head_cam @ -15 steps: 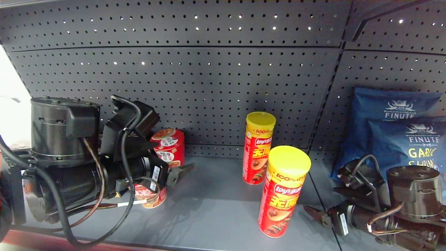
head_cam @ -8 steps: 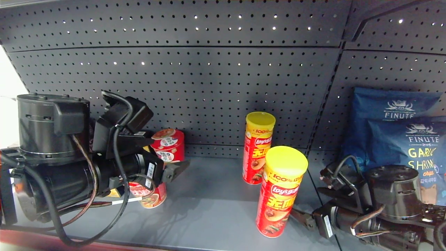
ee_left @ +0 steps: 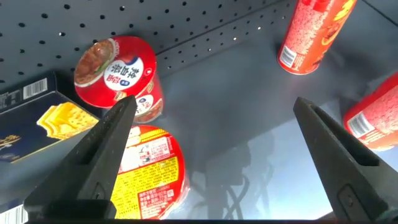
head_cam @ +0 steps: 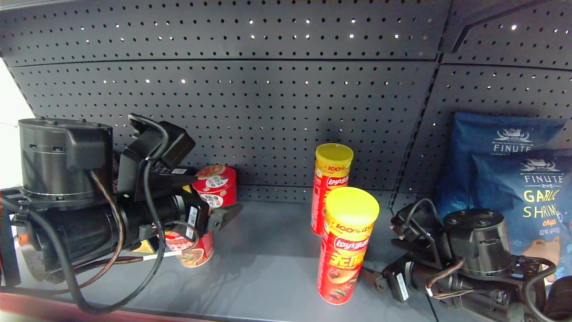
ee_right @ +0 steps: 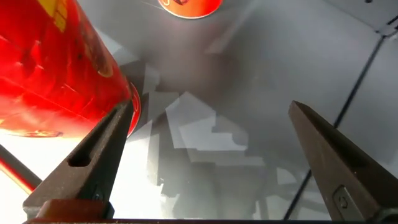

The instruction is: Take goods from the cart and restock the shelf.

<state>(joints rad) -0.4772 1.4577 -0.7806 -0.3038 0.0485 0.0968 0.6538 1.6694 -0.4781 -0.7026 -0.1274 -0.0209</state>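
Left gripper (ee_left: pixel 212 102), right gripper (ee_right: pixel 210 106) (seemingly) spread.

In the head view, the left arm (head_cam: pixel 89 223) covered most of the front noodle cup (head_cam: pixel 196 256) and all but a corner of the yellow-and-blue box (head_cam: pixel 144 247). It also hid one side of the rear noodle cup (head_cam: pixel 219 185). The front chip can (head_cam: pixel 344 250) hid the lower side of the rear chip can (head_cam: pixel 331 179) and probably one finger of the right hand (head_cam: pixel 367 275), so contact between hand and can could not be judged. The blue snack bags (head_cam: pixel 514 179) were cut off by the picture's edge and covered below by the right arm (head_cam: pixel 473 264). In the left wrist view, the box and both cans ran off the edges. In the right wrist view, the front chip can was blurred and cropped, and the rear chip can was cut down to its base.
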